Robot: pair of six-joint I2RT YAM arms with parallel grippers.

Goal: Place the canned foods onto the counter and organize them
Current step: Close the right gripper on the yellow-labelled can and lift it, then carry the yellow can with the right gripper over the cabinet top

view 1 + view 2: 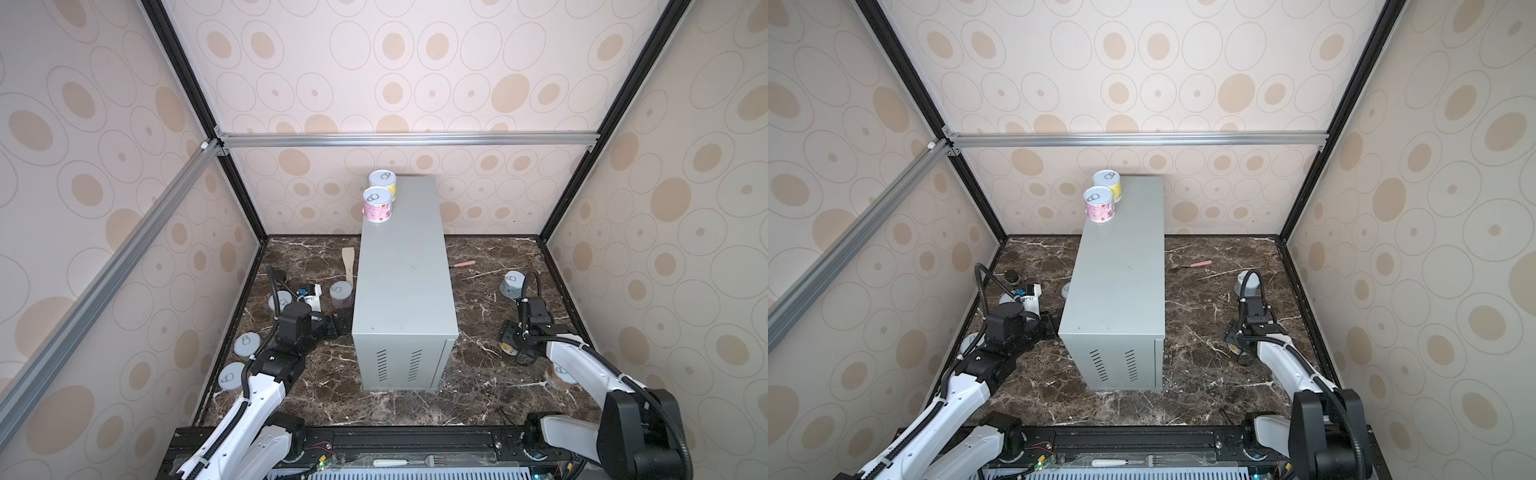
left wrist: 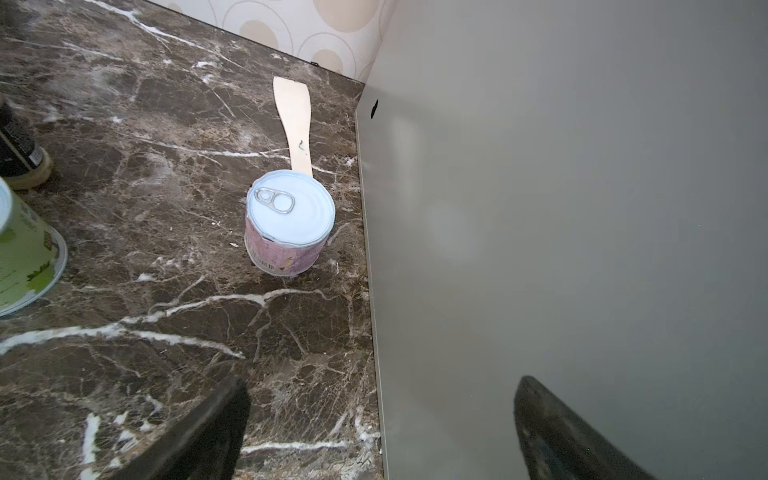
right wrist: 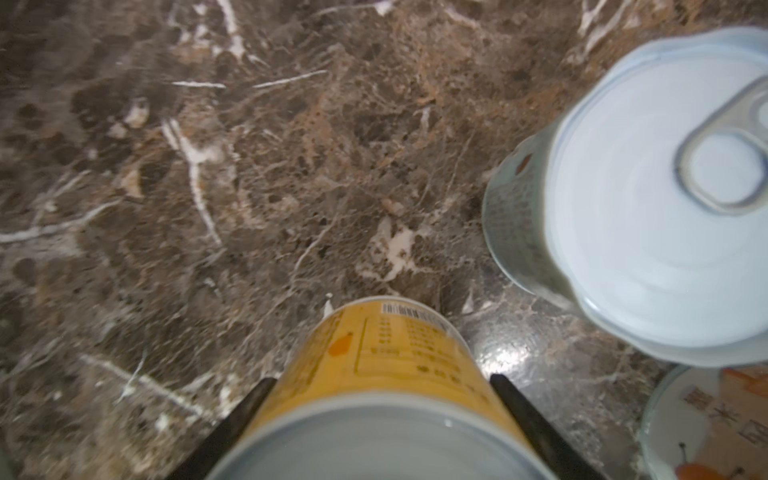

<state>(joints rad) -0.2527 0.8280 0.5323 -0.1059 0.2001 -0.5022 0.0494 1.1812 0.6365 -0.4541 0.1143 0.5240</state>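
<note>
Nearest, at right, pinched in the right gripper [image 3: 382, 380]: a yellow can [image 3: 395, 349], barcode on its label, silver lid up, over the marble [image 3: 208, 187]. Just beside: a grey-blue can [image 3: 648, 208] and a fruit-print can [image 3: 706, 428]. At left: left gripper [image 2: 384, 381] spread wide, empty, beside the counter [image 2: 582, 208]. Ahead of it, upright: a pink can [image 2: 291, 224] with pull-tab lid. Off to the side, a green can [image 2: 25, 257]. Counted in a top view: seven cans down low, the held one included. Two more on the counter's far end, a second pink can [image 1: 377, 203] before a pale yellow can [image 1: 382, 183].
</note>
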